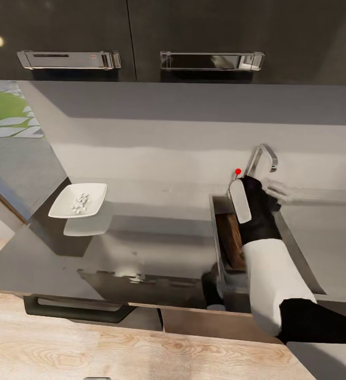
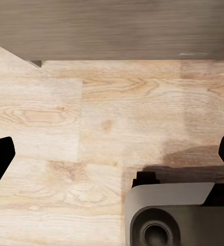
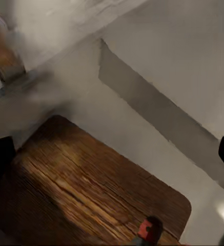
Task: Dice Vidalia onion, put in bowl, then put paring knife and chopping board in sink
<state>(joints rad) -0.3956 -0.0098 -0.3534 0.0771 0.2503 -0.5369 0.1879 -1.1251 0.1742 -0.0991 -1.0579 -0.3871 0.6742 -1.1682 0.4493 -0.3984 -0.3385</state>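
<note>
Head view: chopping board (image 1: pixel 231 240) lengthwise in sink (image 1: pixel 217 237)

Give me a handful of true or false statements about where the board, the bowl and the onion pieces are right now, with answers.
1. The dark brown wooden chopping board lies inside the grey steel sink. True.
2. The shallow white squarish bowl is empty. False: it holds small white diced pieces.
3. The bowl sits on the glossy grey countertop, apart from the sink. True.
4. The right tool clamps the board. False: its fingers stand wide apart above it.
5. The left tool hangs over the countertop. False: it hangs over pale wooden floor.
</note>
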